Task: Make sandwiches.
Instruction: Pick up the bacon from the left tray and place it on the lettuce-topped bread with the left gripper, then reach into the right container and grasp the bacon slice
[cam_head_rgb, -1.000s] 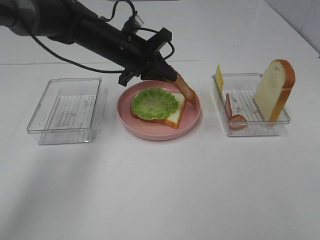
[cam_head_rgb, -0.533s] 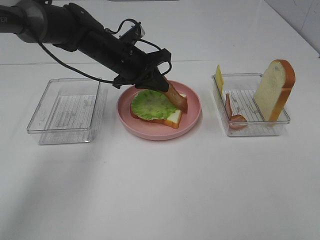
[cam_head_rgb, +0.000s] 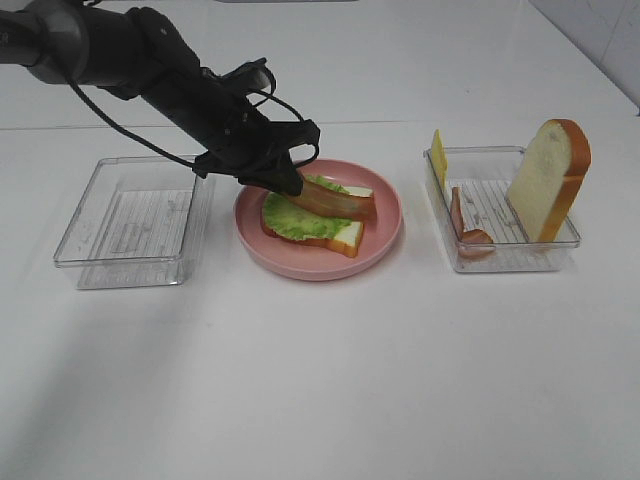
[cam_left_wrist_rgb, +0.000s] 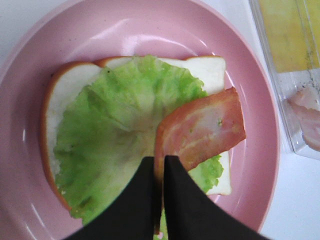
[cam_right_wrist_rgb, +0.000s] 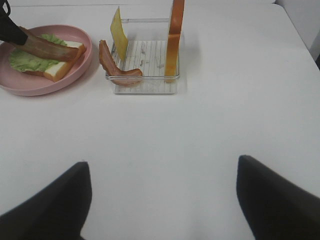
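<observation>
The brown-red toy bacon strip (cam_head_rgb: 338, 201) was pinched at one end by the nearly closed left gripper (cam_left_wrist_rgb: 159, 160), slanting over the half-built sandwich of white bread and green lettuce (cam_head_rgb: 305, 222) on the round pink plate (cam_head_rgb: 388, 232). It would best be laid flat and centred before release. At the plate's 3 o'clock, the clear plastic tray (cam_head_rgb: 440, 215) of spare bread and cheese was well apart; the right gripper (cam_right_wrist_rgb: 161, 162) was spread wide, empty

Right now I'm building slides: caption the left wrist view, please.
Left gripper holds a bacon strip across lettuce on bread, on the pink plate.
</observation>
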